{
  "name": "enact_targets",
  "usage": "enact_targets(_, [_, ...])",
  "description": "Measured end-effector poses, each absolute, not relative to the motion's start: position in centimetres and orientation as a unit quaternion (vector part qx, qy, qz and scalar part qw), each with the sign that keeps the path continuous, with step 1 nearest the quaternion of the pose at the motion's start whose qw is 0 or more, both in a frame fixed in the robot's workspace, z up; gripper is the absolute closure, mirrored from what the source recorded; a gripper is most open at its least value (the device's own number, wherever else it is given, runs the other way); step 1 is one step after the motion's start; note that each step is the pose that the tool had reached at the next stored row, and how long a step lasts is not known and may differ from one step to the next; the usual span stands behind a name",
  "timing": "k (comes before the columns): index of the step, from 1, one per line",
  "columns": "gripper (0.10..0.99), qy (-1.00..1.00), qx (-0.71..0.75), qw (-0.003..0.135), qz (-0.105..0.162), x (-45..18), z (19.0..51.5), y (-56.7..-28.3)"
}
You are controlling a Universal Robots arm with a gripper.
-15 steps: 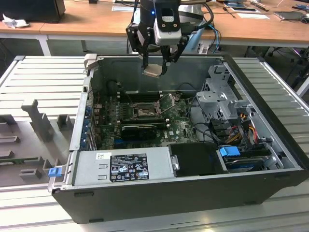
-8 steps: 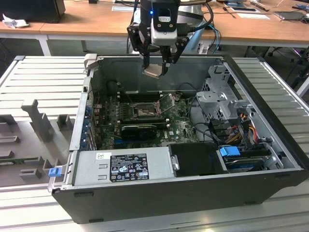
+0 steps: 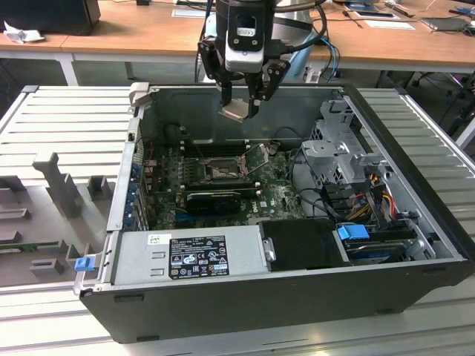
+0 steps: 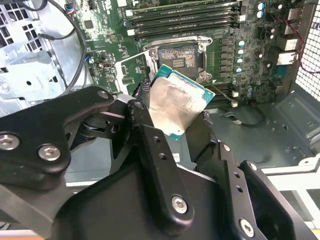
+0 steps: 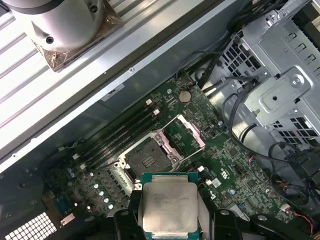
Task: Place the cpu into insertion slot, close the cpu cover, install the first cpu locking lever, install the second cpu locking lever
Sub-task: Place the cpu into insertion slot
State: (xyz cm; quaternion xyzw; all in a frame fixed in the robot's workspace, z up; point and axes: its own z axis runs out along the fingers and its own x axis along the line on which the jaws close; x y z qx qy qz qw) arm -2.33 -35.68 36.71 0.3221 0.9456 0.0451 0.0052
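The gripper (image 4: 174, 114) clamps the cpu (image 4: 176, 100) by two opposite edges, tilted and clear of the green circuit board (image 4: 240, 30). The insertion slot (image 4: 179, 61) lies uncovered, the cpu cover (image 4: 131, 67) swung open beside it. Long memory slots (image 4: 180, 17) run near the board's edge.

Illegible print on the power-supply label (image 3: 197, 256) and cpu (image 5: 167, 205)
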Motion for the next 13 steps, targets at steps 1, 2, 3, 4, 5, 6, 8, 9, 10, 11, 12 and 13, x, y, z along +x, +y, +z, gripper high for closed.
enact_targets(1, [0.557,0.944,0.326,0.005,0.045,-2.33,36.7,-35.68])
enact_targets(2, [0.557,0.943,0.33,0.006,0.045,-2.33,36.68,-35.68])
enact_targets(3, [0.557,0.94,0.338,0.006,0.045,-2.33,36.66,-35.68])
enact_targets(4, [0.557,0.937,0.346,0.006,0.045,-2.33,36.64,-35.68])
enact_targets(5, [0.557,0.936,0.35,0.006,0.045,-2.33,36.64,-35.68])
enact_targets(6, [0.557,0.934,0.354,0.007,0.045,-2.33,36.63,-35.68])
enact_targets(8, [0.557,0.931,0.362,0.007,0.045,-2.33,36.62,-35.68])
enact_targets(9, [0.557,0.929,0.366,0.007,0.045,-2.33,36.62,-35.68])
enact_targets(10, [0.557,0.928,0.37,0.007,0.045,-2.33,36.62,-35.68])
enact_targets(11, [0.557,0.926,0.375,0.008,0.045,-2.33,36.61,-35.68])
enact_targets(12, [0.557,0.922,0.384,0.008,0.045,-2.33,36.61,-35.68])
enact_targets(13, [0.557,0.919,0.391,0.008,0.045,-2.33,36.6,-35.68])
